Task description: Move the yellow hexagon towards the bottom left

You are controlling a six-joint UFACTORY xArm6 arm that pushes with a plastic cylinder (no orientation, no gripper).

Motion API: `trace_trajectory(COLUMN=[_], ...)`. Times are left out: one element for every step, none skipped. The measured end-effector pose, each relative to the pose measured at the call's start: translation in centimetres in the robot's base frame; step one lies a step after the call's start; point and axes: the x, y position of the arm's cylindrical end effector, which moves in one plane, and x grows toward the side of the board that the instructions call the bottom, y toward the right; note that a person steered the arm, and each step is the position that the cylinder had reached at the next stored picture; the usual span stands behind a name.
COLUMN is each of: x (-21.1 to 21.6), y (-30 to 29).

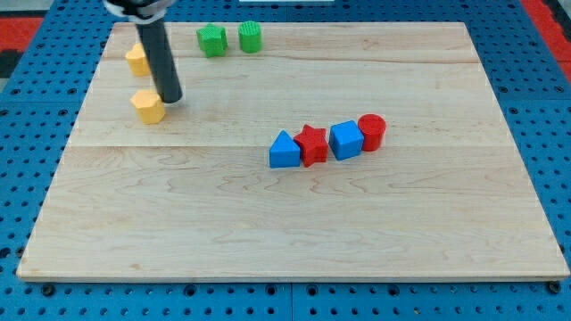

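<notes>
The yellow hexagon (148, 105) lies on the wooden board (294, 223) at the view's upper left. My tip (170, 98) stands just to the right of it and slightly above, touching or nearly touching its upper right side. A second yellow block (136, 60) sits higher up, partly hidden behind the rod; its shape is unclear.
A green star-like block (211, 40) and a green cylinder (251, 37) sit near the top edge. Right of centre lies a row: blue triangle (284, 151), red star (311, 144), blue cube (345, 140), red cylinder (372, 132).
</notes>
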Motion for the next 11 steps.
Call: trace_trajectory(x=[0.0,-0.5,-1.5,5.2,12.4,14.1,14.3,7.2,2.7,-3.7,-7.4], y=[-0.8,-2.1,-3.9,-4.6,-4.6,-4.6,-4.4,-4.7,2.4,4.5,1.7])
